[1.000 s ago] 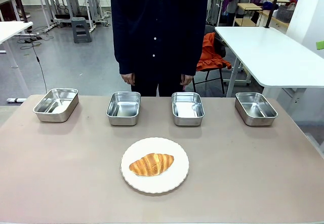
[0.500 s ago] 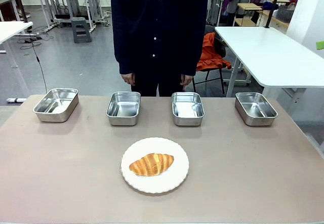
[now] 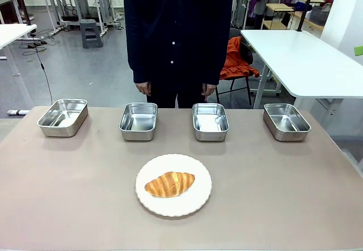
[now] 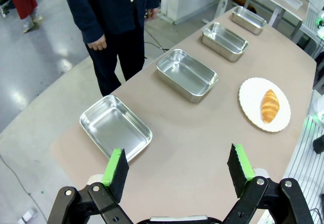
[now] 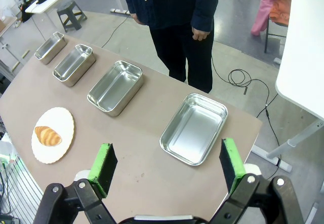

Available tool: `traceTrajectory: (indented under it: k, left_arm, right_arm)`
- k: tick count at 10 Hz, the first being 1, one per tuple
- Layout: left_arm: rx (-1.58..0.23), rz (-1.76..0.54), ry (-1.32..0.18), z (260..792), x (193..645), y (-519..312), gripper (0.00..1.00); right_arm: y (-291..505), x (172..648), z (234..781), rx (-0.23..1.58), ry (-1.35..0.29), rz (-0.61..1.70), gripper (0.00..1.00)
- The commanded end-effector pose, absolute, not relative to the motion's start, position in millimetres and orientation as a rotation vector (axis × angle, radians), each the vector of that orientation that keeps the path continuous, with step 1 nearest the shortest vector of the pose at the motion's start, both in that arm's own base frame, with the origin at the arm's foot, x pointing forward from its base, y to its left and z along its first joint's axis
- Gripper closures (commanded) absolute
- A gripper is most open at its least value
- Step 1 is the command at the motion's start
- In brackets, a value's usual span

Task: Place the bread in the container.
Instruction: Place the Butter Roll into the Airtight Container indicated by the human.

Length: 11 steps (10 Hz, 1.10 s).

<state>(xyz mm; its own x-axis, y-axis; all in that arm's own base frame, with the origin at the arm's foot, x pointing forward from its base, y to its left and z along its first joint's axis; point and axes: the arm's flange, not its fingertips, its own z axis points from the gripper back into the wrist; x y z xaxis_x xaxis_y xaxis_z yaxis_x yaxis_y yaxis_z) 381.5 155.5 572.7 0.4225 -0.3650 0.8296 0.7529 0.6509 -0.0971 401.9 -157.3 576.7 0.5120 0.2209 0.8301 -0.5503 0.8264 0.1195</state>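
Picking the wrong one of the four matching steel trays (image 3: 138, 133) looks the likeliest slip, since they stand in one row beyond the plate (image 3: 199, 201), on the person's side, and nothing visible marks one out. Squeezing is the next worry: the croissant (image 3: 169, 184) is flaky and could crush or shed if clamped hard. Fingers closing along its length rather than across its narrow body might skid off the tapered ends or nudge the plate over the counter (image 3: 68, 194). It lies in the middle of the plate, long axis roughly parallel to the tray row, its right tip angled slightly toward the trays. The left arm's fingers (image 4: 116, 166) and the right arm's fingers (image 5: 104, 162) are both spread wide with nothing between them, hanging high above the counter and well apart from the plate.
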Motion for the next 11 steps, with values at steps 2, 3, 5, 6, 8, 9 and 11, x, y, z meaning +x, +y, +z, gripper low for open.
traceTrajectory:
  k: [2, 3, 5, 6, 8, 9, 11]
  left_arm:
    - [-0.507, -0.737, -0.888, 573.3, 380.6, 155.8, 0.00]
    - [-0.507, -0.737, -0.888, 573.3, 380.6, 155.8, 0.00]
    - [-0.507, -0.737, -0.888, 573.3, 380.6, 155.8, 0.00]
    - [-0.507, -0.737, -0.888, 573.3, 380.6, 155.8, 0.00]
    - [-0.507, -0.737, -0.888, 573.3, 380.6, 155.8, 0.00]
    - [-0.507, -0.737, -0.888, 573.3, 380.6, 155.8, 0.00]
    - [-0.507, -0.737, -0.888, 573.3, 380.6, 155.8, 0.00]
  right_arm:
    - [-157.9, 403.7, 576.5, 0.404, -0.941, 0.485, 0.00]
    - [-157.9, 403.7, 576.5, 0.404, -0.941, 0.485, 0.00]
    - [-157.9, 403.7, 576.5, 0.404, -0.941, 0.485, 0.00]
    - [-157.9, 403.7, 576.5, 0.404, -0.941, 0.485, 0.00]
    - [-157.9, 403.7, 576.5, 0.404, -0.941, 0.485, 0.00]
    - [-157.9, 403.7, 576.5, 0.404, -0.941, 0.485, 0.00]
    - [-157.9, 403.7, 576.5, 0.404, -0.941, 0.485, 0.00]
